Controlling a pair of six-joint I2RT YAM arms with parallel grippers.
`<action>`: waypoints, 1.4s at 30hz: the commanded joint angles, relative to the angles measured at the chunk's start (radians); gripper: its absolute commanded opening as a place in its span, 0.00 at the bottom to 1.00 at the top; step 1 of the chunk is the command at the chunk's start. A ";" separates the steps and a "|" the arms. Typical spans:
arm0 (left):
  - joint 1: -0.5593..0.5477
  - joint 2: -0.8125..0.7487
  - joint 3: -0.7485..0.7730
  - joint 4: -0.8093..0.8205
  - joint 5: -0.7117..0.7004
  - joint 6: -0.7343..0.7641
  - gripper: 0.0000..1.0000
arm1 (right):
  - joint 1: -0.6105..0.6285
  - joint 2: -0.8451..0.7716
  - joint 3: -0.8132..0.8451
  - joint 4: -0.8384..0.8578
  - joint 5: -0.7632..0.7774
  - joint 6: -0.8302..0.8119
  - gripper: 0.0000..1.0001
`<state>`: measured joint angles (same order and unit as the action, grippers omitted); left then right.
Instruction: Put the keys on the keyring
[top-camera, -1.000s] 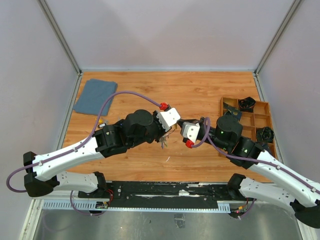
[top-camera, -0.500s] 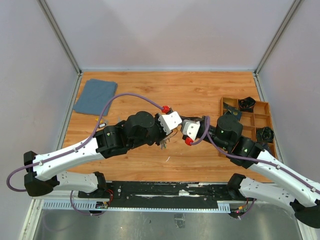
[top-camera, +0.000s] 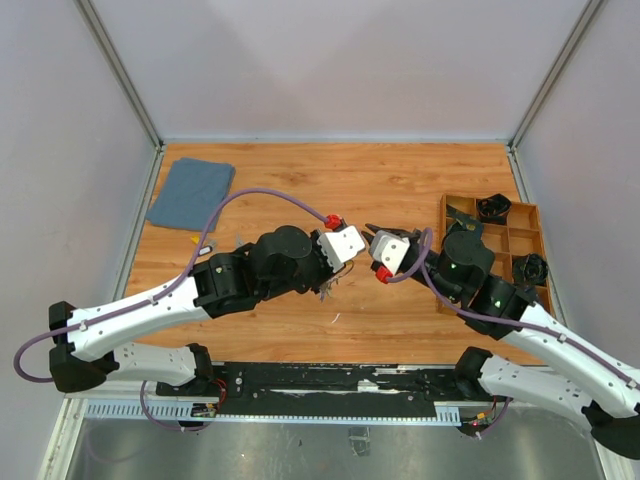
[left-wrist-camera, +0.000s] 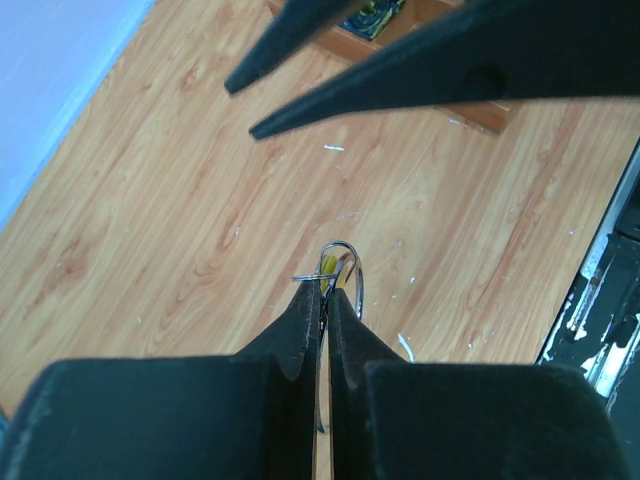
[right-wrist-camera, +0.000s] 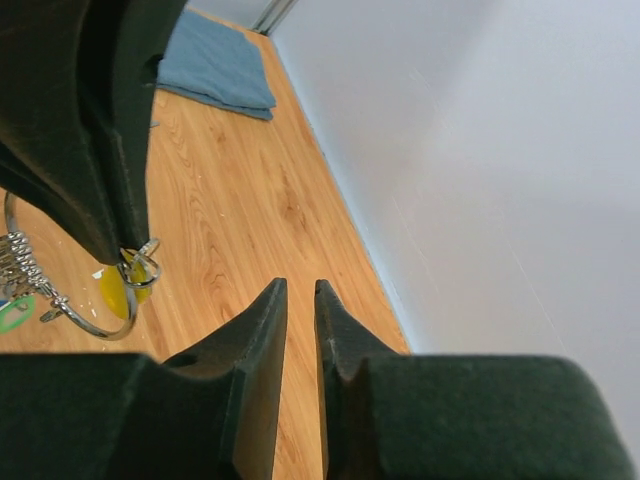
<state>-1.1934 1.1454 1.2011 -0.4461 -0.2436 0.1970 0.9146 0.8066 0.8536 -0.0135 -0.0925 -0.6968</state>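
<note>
Dangling from the left hand (left-wrist-camera: 325, 292) is the keyring (right-wrist-camera: 88, 326).

Black-and-white left arm (top-camera: 150, 300) reaching from the near left corner of the wooden worktop (top-camera: 400, 180), left gripper (left-wrist-camera: 325, 292) pinched tight on a thin silver wire keyring (left-wrist-camera: 357, 275), black-and-white right arm (top-camera: 545, 335) angled in from the near right corner, right gripper (right-wrist-camera: 300, 292) slightly parted, holding nothing

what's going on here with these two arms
The left gripper has its jaws shut on the keyring and seems to hold it clear of the wooden table. Silver keys and a yellow tag already hang on the ring. The right gripper is close beside it, jaws slightly apart with nothing between them, so no key is being fed on right now.
</note>
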 joint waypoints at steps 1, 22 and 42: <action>-0.012 0.004 -0.021 0.055 -0.044 -0.020 0.00 | 0.007 -0.055 0.002 0.003 0.085 0.099 0.19; -0.011 0.022 -0.082 0.136 -0.226 -0.105 0.00 | -0.078 0.056 0.263 -0.466 0.111 1.302 0.42; -0.011 0.003 -0.097 0.185 -0.201 -0.106 0.01 | -0.132 0.083 0.046 -0.093 -0.002 1.593 0.37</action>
<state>-1.1954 1.1728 1.1061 -0.3157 -0.4469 0.0856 0.8021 0.8936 0.9245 -0.2115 -0.1261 0.8539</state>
